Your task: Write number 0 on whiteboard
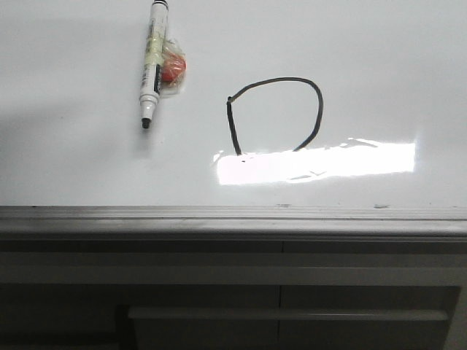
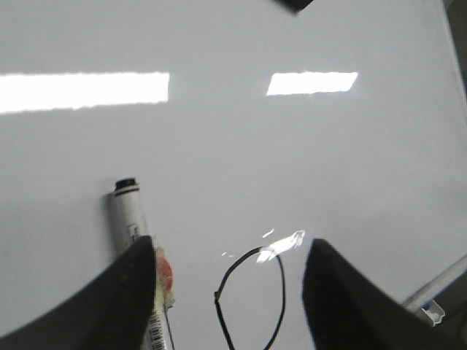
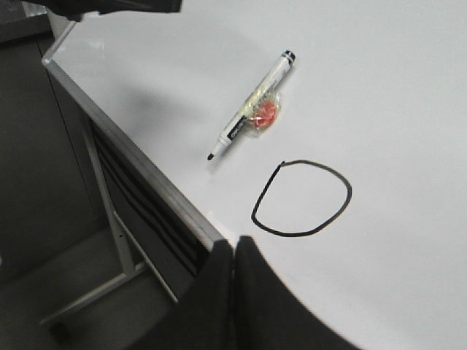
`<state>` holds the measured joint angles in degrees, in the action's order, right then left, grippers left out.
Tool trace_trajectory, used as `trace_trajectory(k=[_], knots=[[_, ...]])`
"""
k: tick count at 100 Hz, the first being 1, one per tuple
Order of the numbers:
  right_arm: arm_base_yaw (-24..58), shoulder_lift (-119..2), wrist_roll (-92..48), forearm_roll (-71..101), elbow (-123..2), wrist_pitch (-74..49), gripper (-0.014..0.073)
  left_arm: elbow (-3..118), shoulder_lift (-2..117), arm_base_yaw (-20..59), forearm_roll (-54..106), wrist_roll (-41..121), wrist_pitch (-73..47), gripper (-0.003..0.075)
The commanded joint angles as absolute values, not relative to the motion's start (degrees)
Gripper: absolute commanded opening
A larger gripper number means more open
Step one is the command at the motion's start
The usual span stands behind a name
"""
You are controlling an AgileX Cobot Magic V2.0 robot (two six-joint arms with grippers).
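The number 0 point(image 1: 276, 115) is a thin black D-like loop on the whiteboard point(image 1: 379, 65); a bright reflection covers its near part in the front view. It also shows whole in the right wrist view point(image 3: 302, 197) and partly in the left wrist view point(image 2: 252, 299). A white marker point(image 1: 153, 60) lies uncapped on the board to the left of the loop, tip toward the rail, with a small red wrapped thing point(image 1: 173, 68) beside it. My left gripper point(image 2: 228, 251) is open and empty above the board. My right gripper point(image 3: 233, 244) is shut and empty over the board's edge. Neither gripper shows in the front view.
A grey metal rail point(image 1: 233, 219) runs along the board's near edge, with a dark cabinet front point(image 1: 219, 292) below. In the right wrist view a metal frame leg point(image 3: 109, 211) stands beside the board, and a dark arm part point(image 3: 109, 7) is near the board's corner.
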<state>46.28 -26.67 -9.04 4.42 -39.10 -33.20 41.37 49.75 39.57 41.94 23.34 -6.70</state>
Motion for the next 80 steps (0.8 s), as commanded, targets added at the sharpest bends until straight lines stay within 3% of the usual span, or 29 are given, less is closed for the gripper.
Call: trace_trajectory(k=[1,10,35,80], knots=[[45.9,-26.7,-8.9,2.9,-40.4,-25.4,-0.0056,43.0,43.5,39.4,37.0,23.2,-9.5,0.0185],[45.9,-26.7,-8.9,0.6,-40.0,-20.1,-0.0056,42.9,37.9,39.4,30.8,23.2,-15.9,-0.0021],[45.9,-29.2,-8.9,-2.5,-35.1,-2.8,-0.0056,41.4,30.4,39.4,28.2,23.3,-23.3,-0.002],[45.9,-34.4,-8.9,-2.4,-34.6,-4.2,-0.0058,41.4,30.4,39.4,28.2,23.3,-25.0,-0.002]])
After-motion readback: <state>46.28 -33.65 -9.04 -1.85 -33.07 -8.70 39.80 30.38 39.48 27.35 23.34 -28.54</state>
